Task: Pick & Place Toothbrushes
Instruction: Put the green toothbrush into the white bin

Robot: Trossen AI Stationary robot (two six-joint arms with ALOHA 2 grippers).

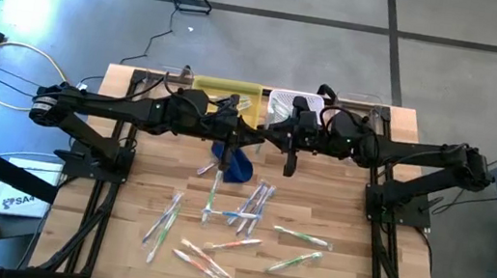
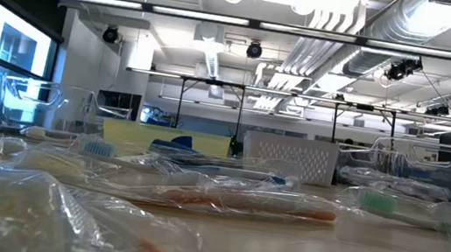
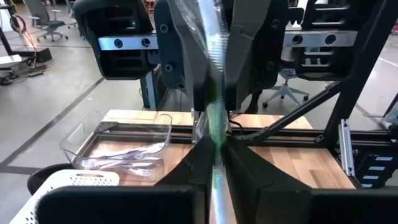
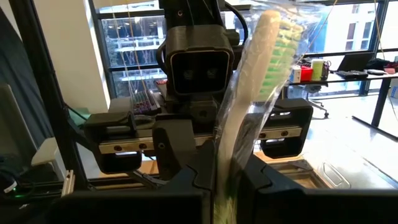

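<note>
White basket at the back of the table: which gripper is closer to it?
Right. The right gripper sits right at the white basket, shut on a wrapped toothbrush. The left gripper is just beside the right gripper, toward the yellow bin.

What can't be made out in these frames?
- High view: the held toothbrush is partly hidden by the grippers.
- Low view: neither gripper shows; blurred wrappers block the near table.
- Left wrist view: its head end is cut off by the top edge.
- Right wrist view: its handle end is hidden between the right gripper fingers.

bright ceiling strip lights point(image 2: 249, 22), window glare, blurred foreground wrappers point(image 2: 11, 202), soft faint shadows
</note>
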